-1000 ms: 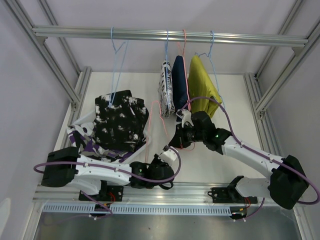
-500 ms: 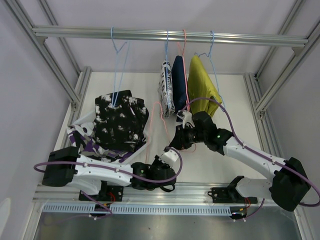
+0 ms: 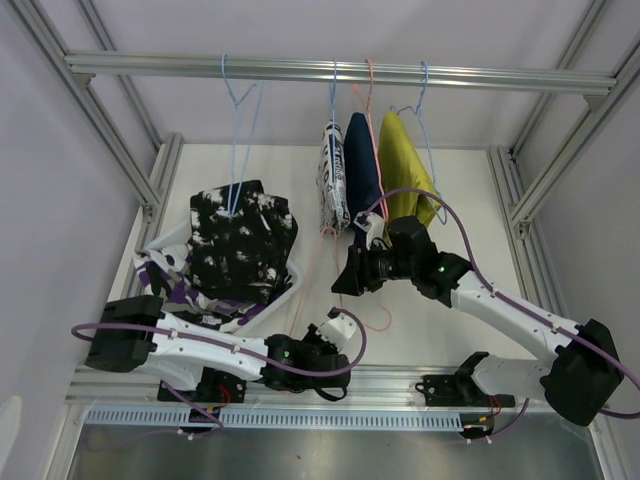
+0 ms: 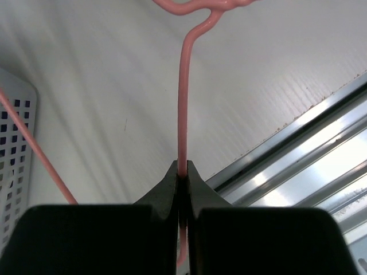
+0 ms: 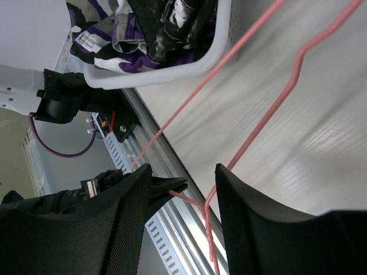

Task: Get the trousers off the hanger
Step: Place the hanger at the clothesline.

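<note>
3 prs hang off the aluminium rail [image 3: 150, 64] at the back, packed side by side: white trousers w/ dark blue print [image 3: 332, 175], plain navy trousers [image 3: 361, 175], plain yellow trousers [image 3: 403, 180]. Black white-speckled trousers [image 3: 240, 245] lie over purple-white-black patterned trousers [image 3: 165, 285] in a white plastic basket [image 5: 172, 71], left side of the white counter [image 3: 460, 200]. Bare pink wire hanger [image 4: 184, 86] is off the rail, between the arms. Left end effector [image 4: 182, 172] is clamped tight on its wire, near the counter's front edge. Right end effector [image 5: 183, 169] has fingers apart, gripping nothing; the hanger wire runs just by one finger. Grey walls [image 3: 60, 180] and aluminium frame posts [image 3: 560, 150] all round.
</note>
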Tool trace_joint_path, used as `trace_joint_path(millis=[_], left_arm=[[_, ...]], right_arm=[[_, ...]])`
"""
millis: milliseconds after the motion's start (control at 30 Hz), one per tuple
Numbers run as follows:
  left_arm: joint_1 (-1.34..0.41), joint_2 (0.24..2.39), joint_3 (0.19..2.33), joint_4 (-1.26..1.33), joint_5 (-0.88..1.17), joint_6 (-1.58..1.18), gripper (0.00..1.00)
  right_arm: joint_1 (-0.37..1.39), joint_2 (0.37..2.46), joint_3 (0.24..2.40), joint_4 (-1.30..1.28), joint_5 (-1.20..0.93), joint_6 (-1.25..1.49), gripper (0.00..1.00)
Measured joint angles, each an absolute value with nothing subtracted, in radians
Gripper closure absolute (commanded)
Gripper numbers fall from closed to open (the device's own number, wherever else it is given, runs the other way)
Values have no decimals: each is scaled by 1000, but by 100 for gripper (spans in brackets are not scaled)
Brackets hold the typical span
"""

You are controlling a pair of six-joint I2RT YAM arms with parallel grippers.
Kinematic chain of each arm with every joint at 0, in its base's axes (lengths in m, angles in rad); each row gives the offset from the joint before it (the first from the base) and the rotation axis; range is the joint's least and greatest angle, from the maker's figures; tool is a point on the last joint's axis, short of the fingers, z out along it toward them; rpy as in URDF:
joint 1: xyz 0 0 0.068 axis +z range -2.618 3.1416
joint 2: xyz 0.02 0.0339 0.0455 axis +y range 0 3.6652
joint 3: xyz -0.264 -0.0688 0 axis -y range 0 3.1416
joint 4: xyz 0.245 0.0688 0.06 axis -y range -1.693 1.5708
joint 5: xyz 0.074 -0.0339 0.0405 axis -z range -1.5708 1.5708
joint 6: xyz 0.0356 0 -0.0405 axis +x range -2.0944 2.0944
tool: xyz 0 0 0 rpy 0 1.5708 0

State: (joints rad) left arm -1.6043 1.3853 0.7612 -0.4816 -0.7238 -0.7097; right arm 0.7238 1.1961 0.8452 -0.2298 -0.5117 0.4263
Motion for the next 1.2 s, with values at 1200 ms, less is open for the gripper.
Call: trace_joint_path(millis=[1200], left_arm=[[-1908, 1272, 1210, -1308, -822, -1398, 100]], right_arm=[[671, 970, 962, -484, -322, 333, 43]])
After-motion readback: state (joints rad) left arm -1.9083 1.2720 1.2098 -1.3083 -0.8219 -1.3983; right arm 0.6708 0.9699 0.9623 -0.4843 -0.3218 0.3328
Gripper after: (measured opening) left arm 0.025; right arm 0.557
